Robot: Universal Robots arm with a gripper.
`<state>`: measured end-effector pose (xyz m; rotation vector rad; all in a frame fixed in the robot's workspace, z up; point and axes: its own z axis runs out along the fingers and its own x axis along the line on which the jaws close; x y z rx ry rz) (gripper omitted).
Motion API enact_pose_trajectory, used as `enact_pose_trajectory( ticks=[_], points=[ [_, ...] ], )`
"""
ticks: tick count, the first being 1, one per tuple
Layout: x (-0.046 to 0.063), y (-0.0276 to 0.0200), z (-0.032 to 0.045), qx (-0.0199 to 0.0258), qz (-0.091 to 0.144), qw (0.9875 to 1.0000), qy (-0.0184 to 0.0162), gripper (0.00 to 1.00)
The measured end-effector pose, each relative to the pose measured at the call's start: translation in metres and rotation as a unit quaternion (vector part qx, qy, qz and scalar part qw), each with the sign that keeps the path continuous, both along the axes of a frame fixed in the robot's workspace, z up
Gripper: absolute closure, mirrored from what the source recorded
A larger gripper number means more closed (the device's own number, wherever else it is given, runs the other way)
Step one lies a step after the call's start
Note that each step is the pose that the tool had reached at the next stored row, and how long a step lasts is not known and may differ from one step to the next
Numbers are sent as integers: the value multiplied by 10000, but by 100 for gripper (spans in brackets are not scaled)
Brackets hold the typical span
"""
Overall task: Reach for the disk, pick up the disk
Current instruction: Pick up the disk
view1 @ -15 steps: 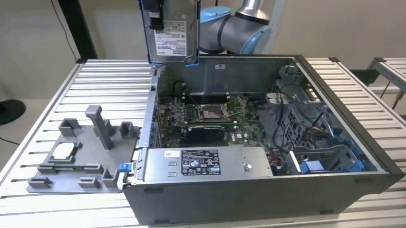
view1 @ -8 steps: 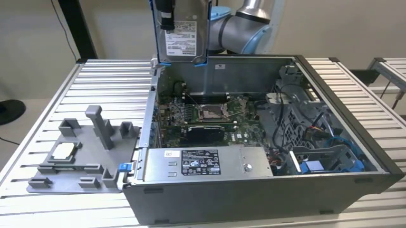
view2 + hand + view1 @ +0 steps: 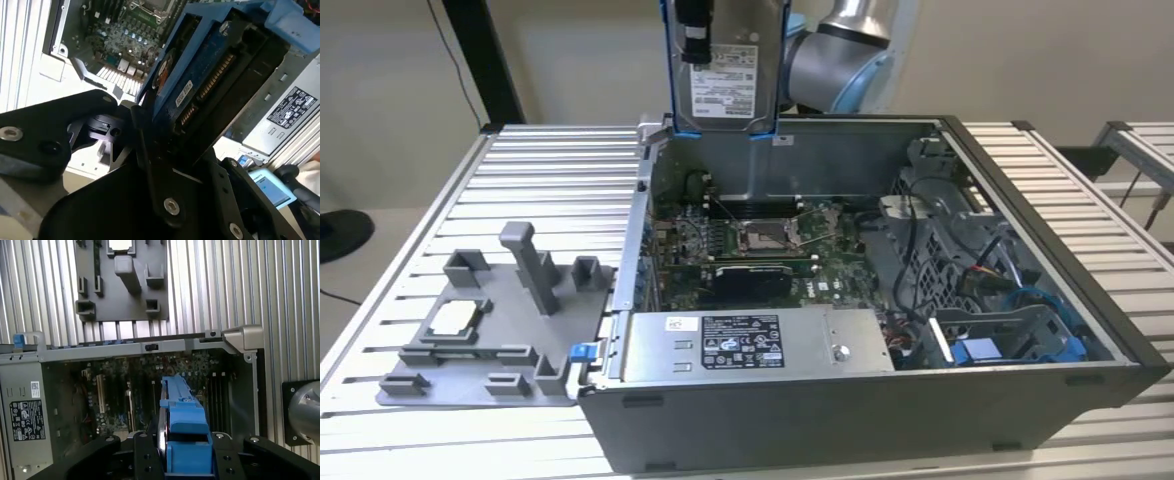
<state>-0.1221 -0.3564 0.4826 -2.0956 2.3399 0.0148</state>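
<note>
You have the disk [image 3: 727,75] in hand: in the exterior view it hangs upright, label facing the camera, blue bracket down both edges, well above the open computer case [image 3: 1014,400] and over its rear wall. In the second wrist view the disk [image 3: 200,80] sits between the black fingers [image 3: 150,150] of the end effector [image 3: 175,145], which is closed on it; the first wrist view looks down along its blue bracket [image 3: 182,440] to the motherboard [image 3: 125,390] far below. So my reading is that the reach is finished and the pick-up is at its last part, the lift, with the disk already clear of everything inside the case. What the work calls for now, I judge, is a steady grip and an upright carry, since the hold is on a plastic-edged, flat part that could twist if swung. Beside the case, on the ribbed counter [image 3: 547,170], stands the grey fixture [image 3: 494,330] with a small chip [image 3: 454,318] lying in it; the power supply [image 3: 747,345] lies across the front of the case, with blue cables [image 3: 1047,300] on the exterior view's right.
</note>
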Motion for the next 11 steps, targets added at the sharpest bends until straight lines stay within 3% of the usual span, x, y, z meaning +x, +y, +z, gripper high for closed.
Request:
enact_pose_trajectory(
  ticks=[11],
  points=[
    [297, 0, -8, 0, 2, 10000, 0, 100]
  ],
)
